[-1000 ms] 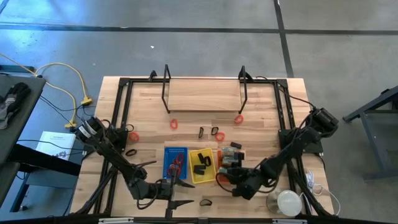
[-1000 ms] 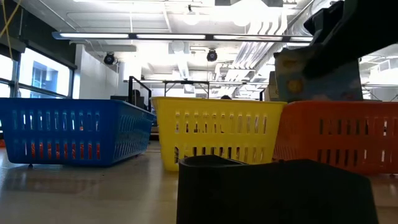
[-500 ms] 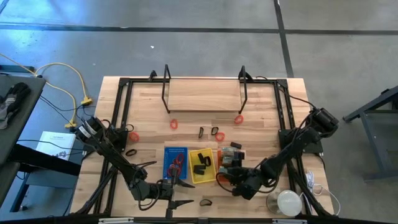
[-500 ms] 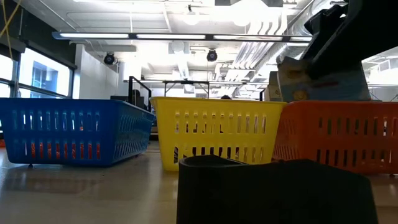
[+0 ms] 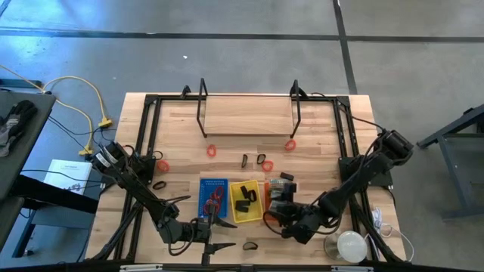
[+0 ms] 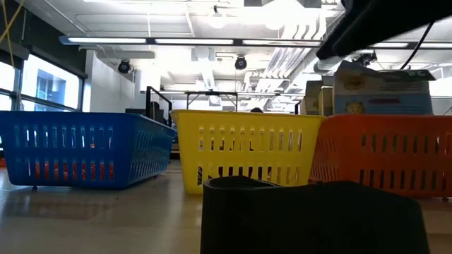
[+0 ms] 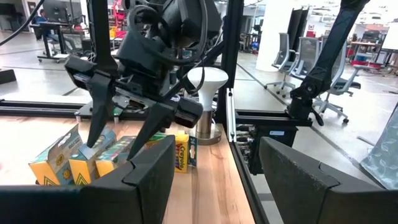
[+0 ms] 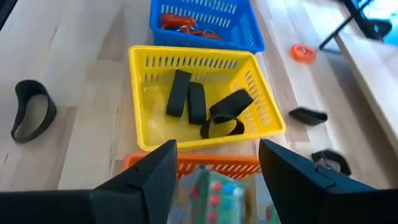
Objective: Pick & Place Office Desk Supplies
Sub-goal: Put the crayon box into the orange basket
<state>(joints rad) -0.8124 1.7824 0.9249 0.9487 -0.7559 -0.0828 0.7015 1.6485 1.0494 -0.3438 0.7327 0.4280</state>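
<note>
Three trays stand side by side near the table's front: blue (image 5: pixel 213 196) with red loops, yellow (image 5: pixel 243 201) with black clips (image 8: pixel 205 102), and orange (image 5: pixel 277 195) with small printed boxes (image 7: pixel 84 158). My right gripper (image 5: pixel 278 216) hangs open just above those boxes, one finger on each side of a box (image 8: pixel 214 190) that stands upright in the orange tray (image 6: pixel 385 155). My left gripper (image 5: pixel 227 234) waits open and level near the front edge, left of the right gripper (image 7: pixel 115 146). Loose red loops (image 5: pixel 212 150) and black clips (image 5: pixel 261 159) lie farther back.
A black loop (image 8: pixel 28 115) lies on the wood in front of the yellow tray, and another dark piece (image 6: pixel 311 215) sits close to the low camera. A round white object (image 5: pixel 352 245) stands at the front right. A black frame (image 5: pixel 249 113) rings the table's far part.
My right gripper has opened and let go of a printed box. The box, held tilted over the orange tray before, now stands upright in it. The gripper has risen a little above it.
</note>
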